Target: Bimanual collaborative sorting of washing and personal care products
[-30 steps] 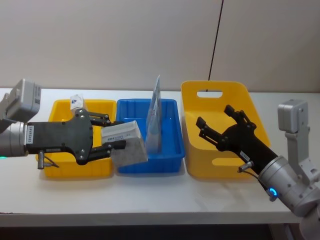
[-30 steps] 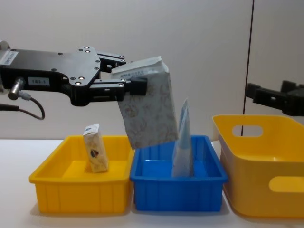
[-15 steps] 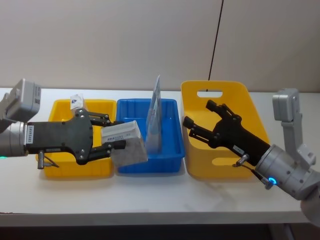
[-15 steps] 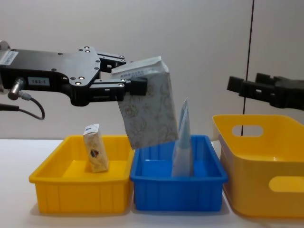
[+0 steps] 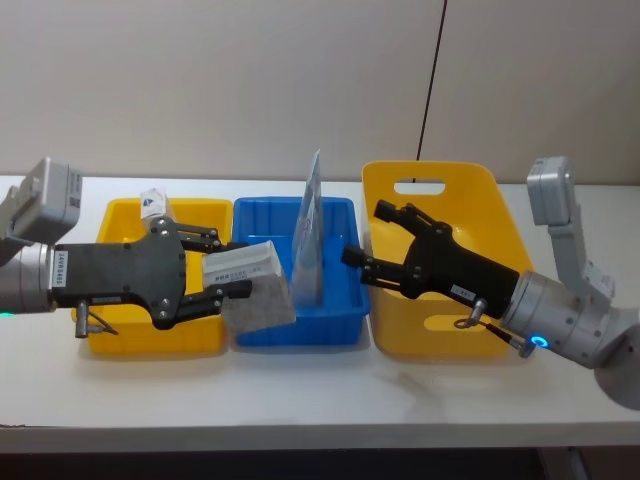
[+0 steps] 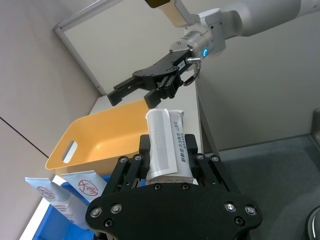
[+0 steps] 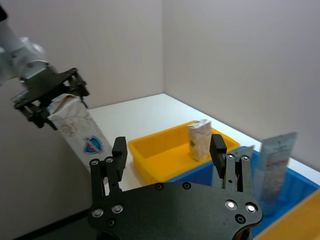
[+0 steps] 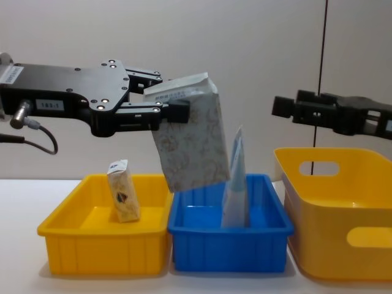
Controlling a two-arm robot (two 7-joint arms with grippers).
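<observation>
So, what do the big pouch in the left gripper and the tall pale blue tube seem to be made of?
The pouch, shut in the left gripper by its top, looks like soft plastic film or coated paper, matte: dull surface, faint print, crimped seal. The tube, standing in the blue bin, looks like smooth flexible plastic: it tapers to a flat sealed edge.

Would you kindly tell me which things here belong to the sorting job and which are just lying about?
Job in hand:
soft pouch, gripped in the air by the left claw
cream packet
pale blue tube
right claw, open, raised facing the pouch
small yellow bin
blue bin
large yellow bin

Just there:
dark seam in the wall
</observation>
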